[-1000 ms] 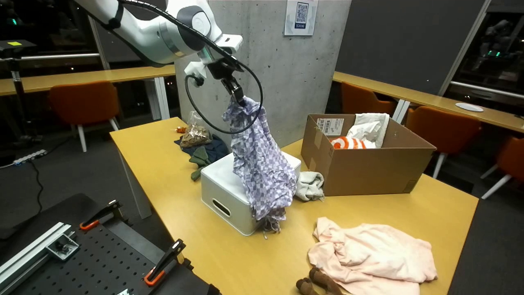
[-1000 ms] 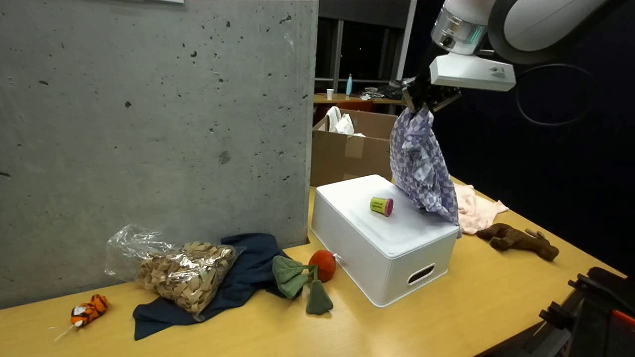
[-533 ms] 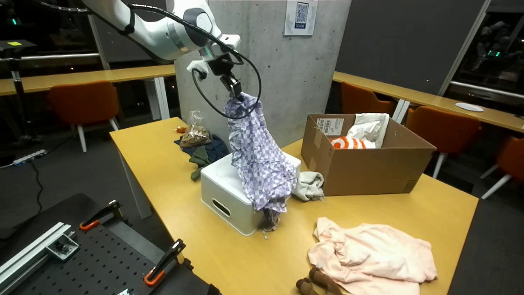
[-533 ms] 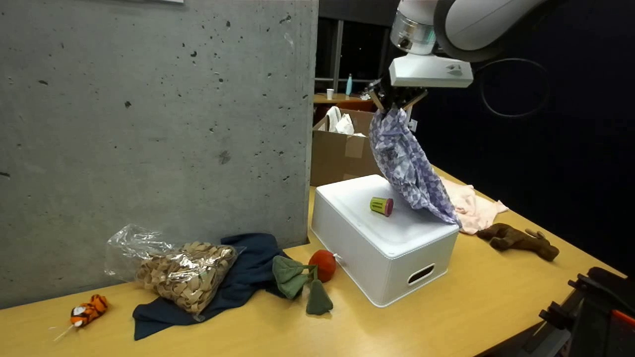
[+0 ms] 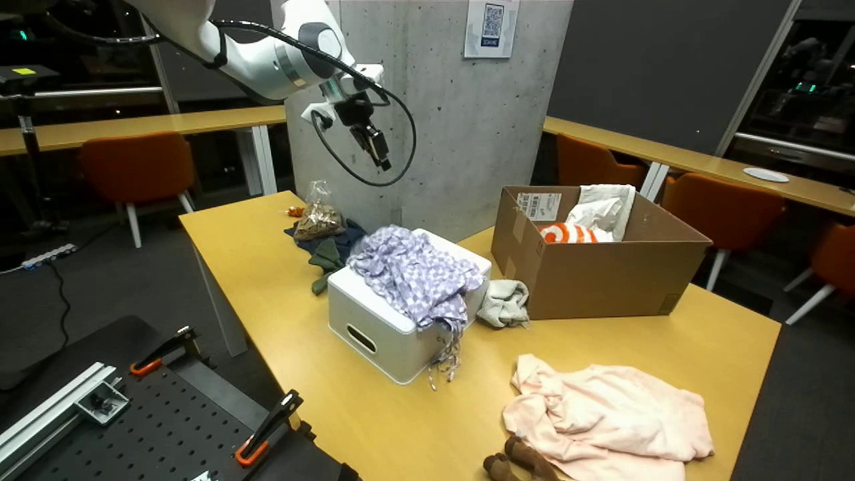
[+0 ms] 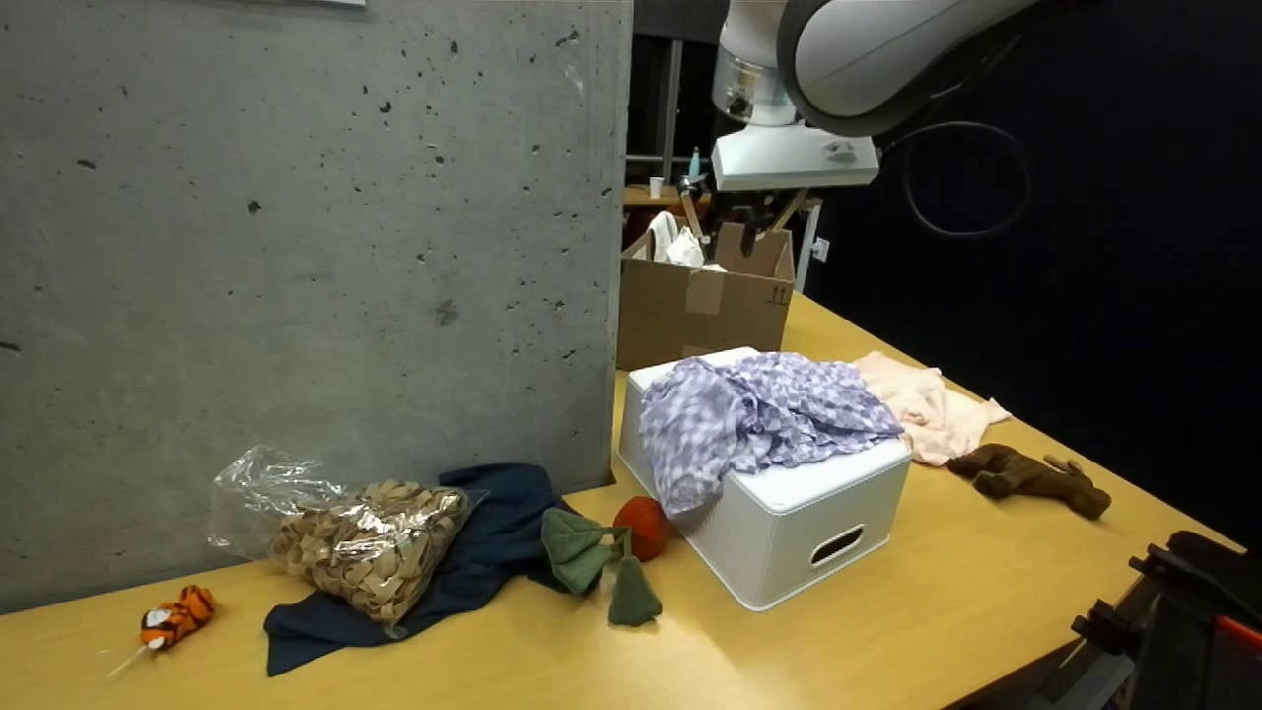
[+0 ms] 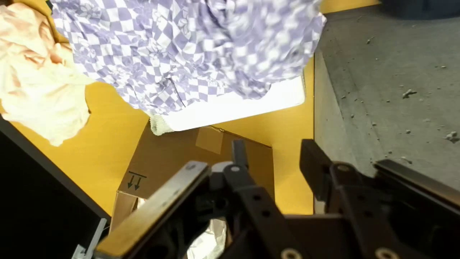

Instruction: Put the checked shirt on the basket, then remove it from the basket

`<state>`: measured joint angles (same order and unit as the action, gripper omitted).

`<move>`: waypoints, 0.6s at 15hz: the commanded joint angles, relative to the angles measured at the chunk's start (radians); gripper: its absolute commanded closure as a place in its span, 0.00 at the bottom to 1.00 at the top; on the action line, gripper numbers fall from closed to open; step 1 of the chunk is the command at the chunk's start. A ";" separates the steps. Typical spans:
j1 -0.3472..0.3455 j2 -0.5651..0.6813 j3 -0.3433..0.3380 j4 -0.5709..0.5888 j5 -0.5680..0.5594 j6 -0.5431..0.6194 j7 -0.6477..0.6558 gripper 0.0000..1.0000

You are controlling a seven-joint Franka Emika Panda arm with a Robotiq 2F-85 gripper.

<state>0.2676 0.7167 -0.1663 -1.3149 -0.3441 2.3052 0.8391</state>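
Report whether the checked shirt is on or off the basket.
On. The checked shirt lies rumpled across the white basket, overhanging its edge in both exterior views; the open gripper holds nothing.

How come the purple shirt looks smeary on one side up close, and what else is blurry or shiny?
In the wrist view, the checked shirt is smeared toward the right, probably by motion, and sharper at left; the basket is washed-out white; the gripper fingers look soft, maybe too close to focus. In an exterior view, the clear bag glints.
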 commanded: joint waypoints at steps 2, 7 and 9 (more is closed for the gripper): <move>-0.030 -0.065 0.011 -0.074 0.016 -0.034 -0.067 0.18; -0.097 -0.111 0.020 -0.221 0.033 0.000 -0.163 0.00; -0.123 -0.092 0.020 -0.245 0.046 0.018 -0.203 0.00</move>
<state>0.1854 0.6464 -0.1666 -1.4868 -0.3345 2.2945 0.7086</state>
